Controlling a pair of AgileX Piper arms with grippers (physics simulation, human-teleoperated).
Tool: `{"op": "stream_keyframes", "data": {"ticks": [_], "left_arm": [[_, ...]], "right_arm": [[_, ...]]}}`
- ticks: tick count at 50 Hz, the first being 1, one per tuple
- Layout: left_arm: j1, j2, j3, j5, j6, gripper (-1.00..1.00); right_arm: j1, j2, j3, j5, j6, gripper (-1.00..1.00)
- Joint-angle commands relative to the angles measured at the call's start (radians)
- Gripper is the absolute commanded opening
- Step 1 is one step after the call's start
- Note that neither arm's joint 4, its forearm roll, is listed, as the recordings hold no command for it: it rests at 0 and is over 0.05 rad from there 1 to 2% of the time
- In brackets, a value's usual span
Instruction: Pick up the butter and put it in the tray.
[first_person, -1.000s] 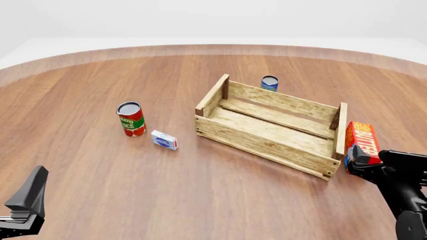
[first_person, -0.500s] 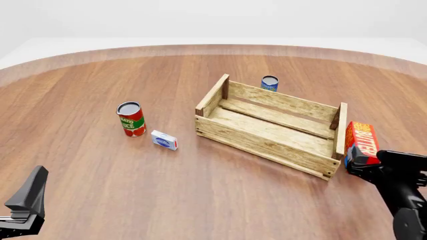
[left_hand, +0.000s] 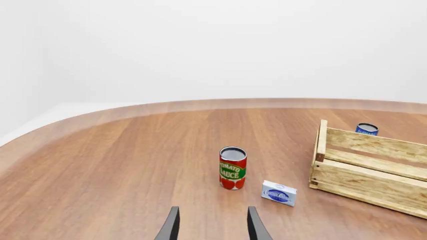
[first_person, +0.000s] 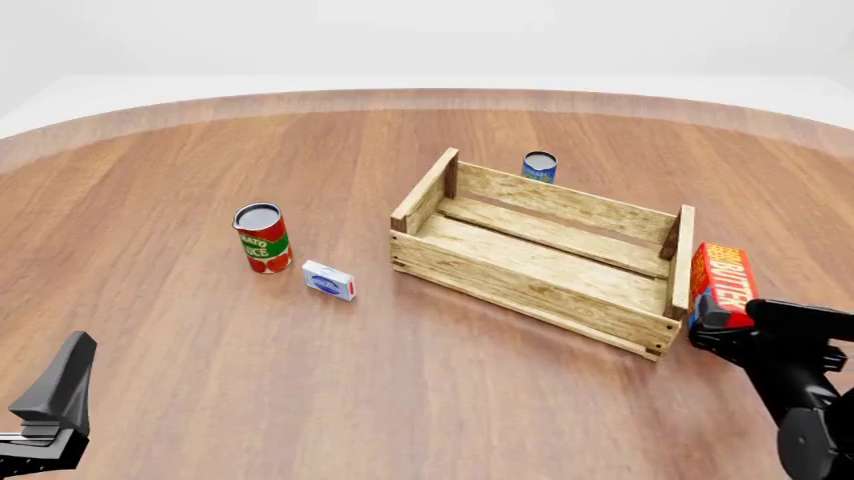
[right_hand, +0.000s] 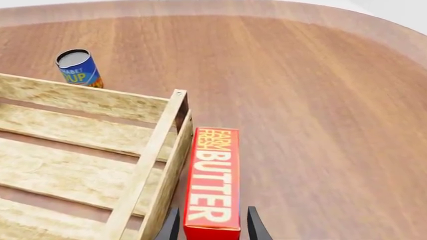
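Observation:
The butter (first_person: 725, 280) is a red carton with white "BUTTER" lettering (right_hand: 213, 180), lying flat on the table just outside the right end wall of the tray (first_person: 534, 290). The tray, a light wooden slatted crate (right_hand: 153, 160), holds nothing that I can see. My right gripper (first_person: 714, 325) is open and low at the carton's near end; in the right wrist view its fingertips (right_hand: 212, 230) stand on either side of that end with small gaps. My left gripper (first_person: 54, 400) hangs open near the front left edge, nothing between its fingers (left_hand: 212, 230).
A tomato sauce can (first_person: 262, 238) stands left of the tray, with a small white-and-blue box (first_person: 328, 280) beside it. A blue can (first_person: 539, 166) stands behind the tray's far wall. The round table's edge curves around behind everything.
My right gripper has shifted slightly to the left and settled lower around the butter's near end. The butter, the tray and the left arm have not moved.

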Motion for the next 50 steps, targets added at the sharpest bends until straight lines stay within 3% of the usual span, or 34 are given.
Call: {"op": "stream_keyframes", "data": {"ticks": [1,50], "left_arm": [[0.0,0.0,0.0,0.0,0.0,1.0],[0.0,0.0,0.0,0.0,0.0,1.0]], "right_arm": [[0.001,0.028,-0.017,0.0,0.011,1.0],[0.004,0.104,-0.044,-0.001,0.045,1.0]]}}
